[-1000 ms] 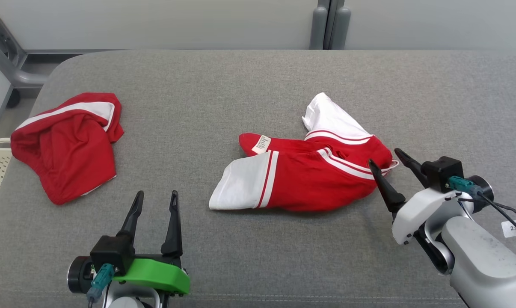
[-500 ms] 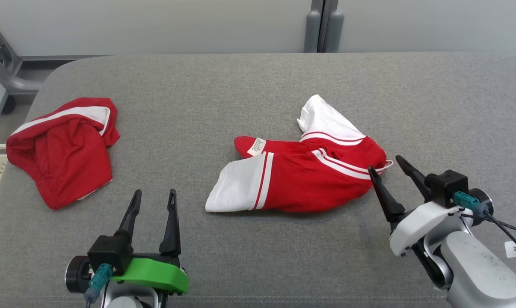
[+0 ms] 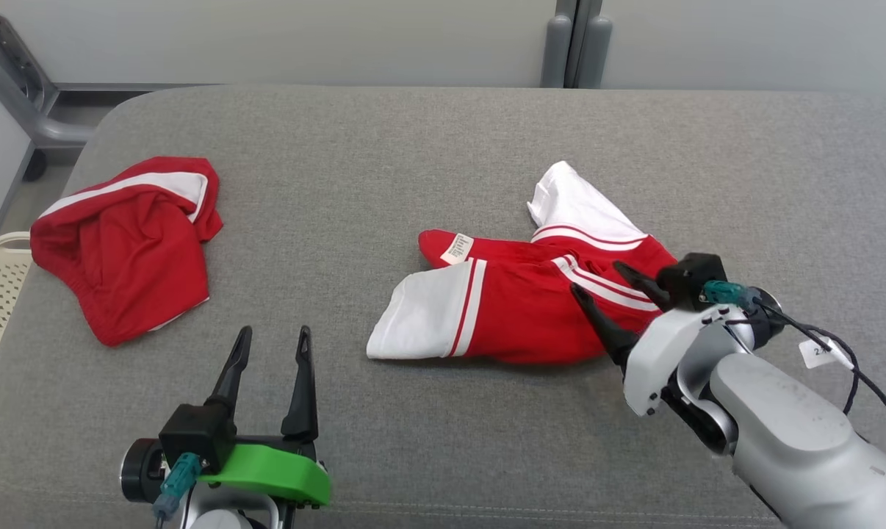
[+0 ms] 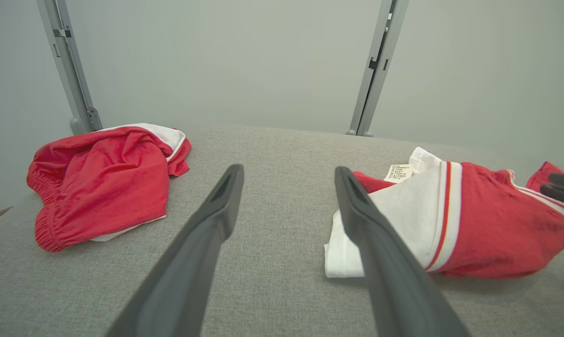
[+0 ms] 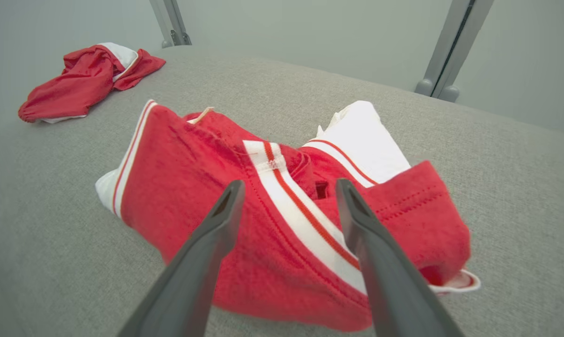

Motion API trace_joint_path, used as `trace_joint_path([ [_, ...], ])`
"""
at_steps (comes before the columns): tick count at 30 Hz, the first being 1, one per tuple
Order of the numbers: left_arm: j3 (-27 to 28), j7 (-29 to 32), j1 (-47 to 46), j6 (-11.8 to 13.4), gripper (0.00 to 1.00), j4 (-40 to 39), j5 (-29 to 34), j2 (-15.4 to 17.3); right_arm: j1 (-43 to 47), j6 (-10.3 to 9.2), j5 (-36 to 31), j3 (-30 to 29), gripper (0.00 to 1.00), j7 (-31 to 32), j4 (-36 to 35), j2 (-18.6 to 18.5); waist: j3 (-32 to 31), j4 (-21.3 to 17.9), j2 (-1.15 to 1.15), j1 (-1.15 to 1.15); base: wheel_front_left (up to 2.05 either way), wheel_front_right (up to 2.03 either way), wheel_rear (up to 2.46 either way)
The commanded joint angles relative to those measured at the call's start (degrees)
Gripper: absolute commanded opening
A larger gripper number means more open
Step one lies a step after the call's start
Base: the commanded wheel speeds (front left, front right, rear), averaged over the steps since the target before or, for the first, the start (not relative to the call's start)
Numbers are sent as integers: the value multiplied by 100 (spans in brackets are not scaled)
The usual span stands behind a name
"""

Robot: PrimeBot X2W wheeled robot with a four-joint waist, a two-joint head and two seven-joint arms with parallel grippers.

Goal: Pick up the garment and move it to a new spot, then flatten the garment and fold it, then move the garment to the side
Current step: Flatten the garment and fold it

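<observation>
The right pincer (image 3: 596,278) stands open, its two fingers spread over the right end of the red and white shirt (image 3: 516,316). The tips are low over the cloth at a white stripe, but whether they touch it I cannot tell. I judge it is set there to pinch a fold, since that end is heaped thick and gives something to grasp. The shirt lies crumpled about the middle of the grey cushion (image 3: 384,147), a little toward its right edge, not yet lifted. The left pincer (image 3: 275,330) is open too and empty, near the front edge and well apart from the shirt, likely waiting. Red shorts (image 3: 120,250) lie heaped by the left edge.
</observation>
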Motion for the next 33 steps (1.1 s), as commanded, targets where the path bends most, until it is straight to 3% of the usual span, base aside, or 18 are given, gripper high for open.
trace_joint_path([
  [1, -24, -9, -30, 19, 100, 0, -21, 8, -215, -8, 203, 207, 100, 88, 46, -57, 31, 63, 0, 0, 0, 0, 0],
  [12, -137, -9, -89, 38, 100, 38, -89, 8, -1163, -8, 1251, 1669, 100, 735, 438, -357, 55, 316, 0, 0, 0, 0, 0],
  [13, -150, -9, -97, 36, 100, 41, -94, 8, -1220, -8, 1356, 1763, 77, 739, 458, -360, 55, 342, 0, 0, 0, 0, 0],
  [15, -157, -9, -103, 43, 100, 48, -99, 8, -1303, -8, 1548, 1945, 0, 731, 500, -388, 52, 379, 0, 0, 0, 0, 0],
  [25, -81, -9, -28, 67, 100, 39, -75, 8, -1686, -8, 1879, 2536, 0, 11, 779, -471, 24, 329, 0, 0, 0, 0, 0],
  [30, -89, -9, -14, 69, 100, 21, -85, 8, -2102, -9, 1469, 2585, 0, -605, 839, -527, 7, 207, 0, 0, 0, 0, 0],
  [33, -78, -9, 0, 88, 100, 8, -97, 8, -2377, -8, 879, 2186, 0, -669, 571, -564, -6, 134, 0, 0, 0, 0, 0],
])
